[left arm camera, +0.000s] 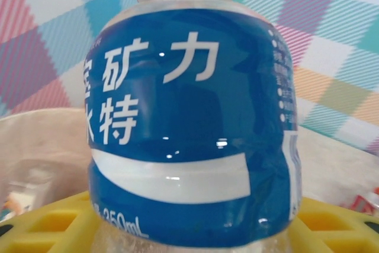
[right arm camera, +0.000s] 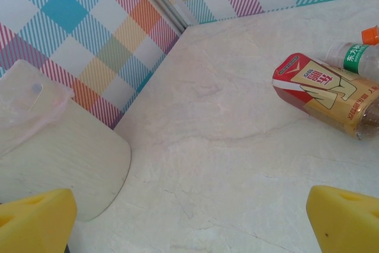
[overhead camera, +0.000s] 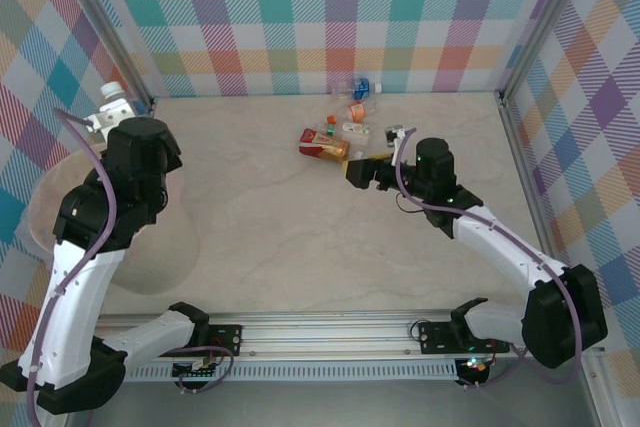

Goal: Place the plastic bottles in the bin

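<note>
Wrist view reveals blue label (left arm camera: 189,164) on bottle (left arm camera: 195,45) held by left gripper (overhead camera: 110,119).

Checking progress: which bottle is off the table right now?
The blue-labelled bottle, held in the left gripper; some other bottles lie on the table toward the far wall.

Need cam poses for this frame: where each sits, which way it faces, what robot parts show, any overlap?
Top external: above and behind the bases, looking down on the table; both arms, left gripper, right gripper.
Left wrist: on the left arm, facing the blue-label bottle held between its yellow fingers, bin behind.
Right wrist: on the right arm, looking across the table toward the bin; open yellow fingers at bottom corners.
Shared: top and right wrist both see the red-label bottle and the bin.
</note>
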Robot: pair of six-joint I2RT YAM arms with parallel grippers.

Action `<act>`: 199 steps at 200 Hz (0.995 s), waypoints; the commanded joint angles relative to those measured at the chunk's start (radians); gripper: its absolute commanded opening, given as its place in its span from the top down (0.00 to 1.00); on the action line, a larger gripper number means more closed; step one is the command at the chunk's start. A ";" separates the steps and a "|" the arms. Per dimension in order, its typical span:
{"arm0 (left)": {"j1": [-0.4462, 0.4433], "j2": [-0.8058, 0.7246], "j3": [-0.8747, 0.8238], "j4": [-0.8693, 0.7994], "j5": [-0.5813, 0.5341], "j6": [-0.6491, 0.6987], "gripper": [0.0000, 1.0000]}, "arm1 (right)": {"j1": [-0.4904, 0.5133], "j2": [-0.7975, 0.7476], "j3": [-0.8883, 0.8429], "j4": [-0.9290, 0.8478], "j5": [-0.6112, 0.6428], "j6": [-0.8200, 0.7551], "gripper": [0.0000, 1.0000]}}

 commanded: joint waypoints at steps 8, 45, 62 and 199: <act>0.059 -0.051 0.009 -0.151 -0.060 -0.105 0.39 | 0.006 0.017 0.045 0.041 -0.023 0.022 0.00; 0.194 -0.094 -0.043 -0.251 0.036 -0.124 0.38 | 0.006 0.041 0.073 0.022 -0.049 0.013 0.00; 0.271 -0.114 -0.074 -0.280 0.097 -0.125 0.37 | 0.006 0.050 0.086 0.007 -0.059 0.007 0.00; 0.463 -0.086 -0.146 -0.270 0.181 -0.158 0.00 | 0.006 0.018 0.056 -0.018 -0.033 -0.010 0.00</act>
